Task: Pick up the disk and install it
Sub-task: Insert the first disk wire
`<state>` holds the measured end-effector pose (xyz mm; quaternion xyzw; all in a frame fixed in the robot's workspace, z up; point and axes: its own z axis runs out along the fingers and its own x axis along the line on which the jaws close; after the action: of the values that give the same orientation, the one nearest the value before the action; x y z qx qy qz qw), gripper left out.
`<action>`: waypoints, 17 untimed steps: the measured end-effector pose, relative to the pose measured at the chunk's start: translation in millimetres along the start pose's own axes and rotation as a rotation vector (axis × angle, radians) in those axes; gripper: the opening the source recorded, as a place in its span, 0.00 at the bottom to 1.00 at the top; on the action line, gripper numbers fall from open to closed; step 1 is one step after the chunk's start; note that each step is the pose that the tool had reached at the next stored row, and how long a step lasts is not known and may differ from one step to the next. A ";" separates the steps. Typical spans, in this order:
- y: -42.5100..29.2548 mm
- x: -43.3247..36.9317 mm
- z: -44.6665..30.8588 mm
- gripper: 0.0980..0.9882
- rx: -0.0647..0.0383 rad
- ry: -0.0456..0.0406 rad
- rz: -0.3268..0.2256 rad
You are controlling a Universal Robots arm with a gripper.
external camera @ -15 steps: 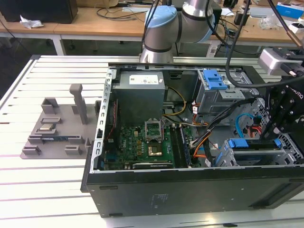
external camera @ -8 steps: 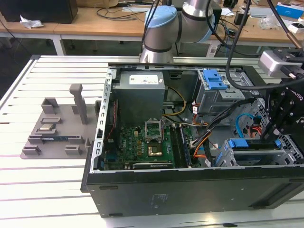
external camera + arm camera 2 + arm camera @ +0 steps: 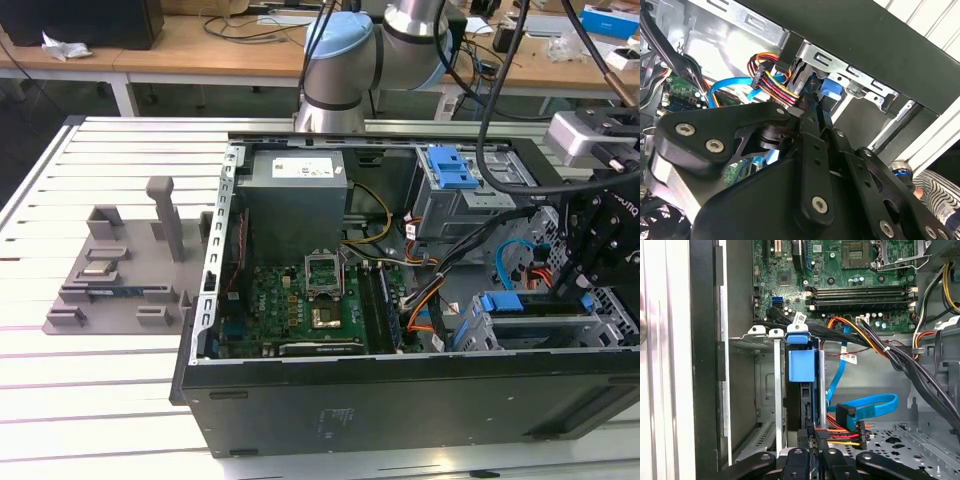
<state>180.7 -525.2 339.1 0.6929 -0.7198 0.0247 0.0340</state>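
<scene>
The disk (image 3: 807,400) stands on edge in a slot of the metal drive cage (image 3: 777,390) at the case's front corner, its blue rail tab (image 3: 801,365) at the far end. My gripper (image 3: 814,447) sits at the disk's near end with its black fingers (image 3: 802,460) close together on both sides of the thin edge, so it looks shut on the disk. In the second wrist view the gripper (image 3: 817,107) reaches toward the blue rail (image 3: 830,92). In the exterior view the gripper (image 3: 580,280) hangs over the disk (image 3: 545,308) on the exterior view's right.
Red, orange and blue cables (image 3: 865,410) lie right beside the slot. The motherboard (image 3: 300,300) and grey power-supply box (image 3: 297,185) fill the case, and a bare blue bracket (image 3: 452,168) tops the upper cage. A grey fixture (image 3: 120,270) stands on the exterior view's left. A striped sleeve (image 3: 935,190) shows outside the case.
</scene>
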 end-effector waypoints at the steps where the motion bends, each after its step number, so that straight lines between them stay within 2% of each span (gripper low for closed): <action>1: 0.0 0.0 0.6 0.07 0.000 0.0000 0.000; 3: -0.1 -0.1 3.5 0.07 0.000 0.0007 0.000; 8: -0.1 -0.2 4.3 0.09 0.000 0.0005 0.000; 9: -0.1 -0.2 3.7 0.16 0.000 0.0013 0.000; 13: 0.3 -4.0 -13.6 0.16 0.001 0.0041 0.000; 14: 0.5 -6.4 -19.0 0.07 0.001 0.0065 0.000; 15: 0.6 -7.5 -21.0 0.01 0.001 0.0077 0.000; 17: 0.8 -9.7 -28.2 0.01 0.002 0.0119 0.000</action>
<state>180.7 -513.2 366.4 0.6927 -0.7196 0.0294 0.0377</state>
